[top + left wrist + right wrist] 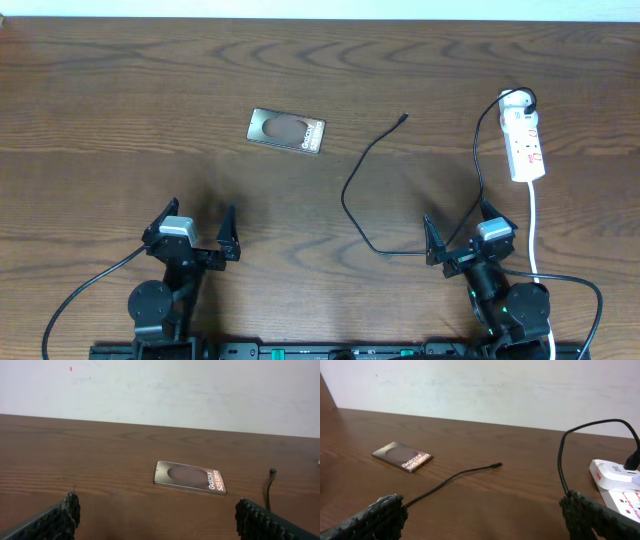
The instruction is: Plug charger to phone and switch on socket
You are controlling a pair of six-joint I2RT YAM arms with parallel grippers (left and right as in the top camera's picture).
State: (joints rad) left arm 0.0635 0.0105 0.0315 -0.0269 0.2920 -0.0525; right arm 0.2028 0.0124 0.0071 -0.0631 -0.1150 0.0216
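Tabletop (pixel 100 100): phone (pixel 286 131) beyond left gripper (pixel 203 207) (jaws apart)

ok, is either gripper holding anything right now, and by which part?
Nothing is held. The left gripper and right gripper are both open and empty; the charger and phone lie ungripped on the table.

Dark brown wooden table (pixel 120 120), grain running in long wavy lines across the whole surface. Behind its far edge, plain white wall (pixel 200 390), slightly smudged, with one tiny red dot (pixel 70 368) high up.
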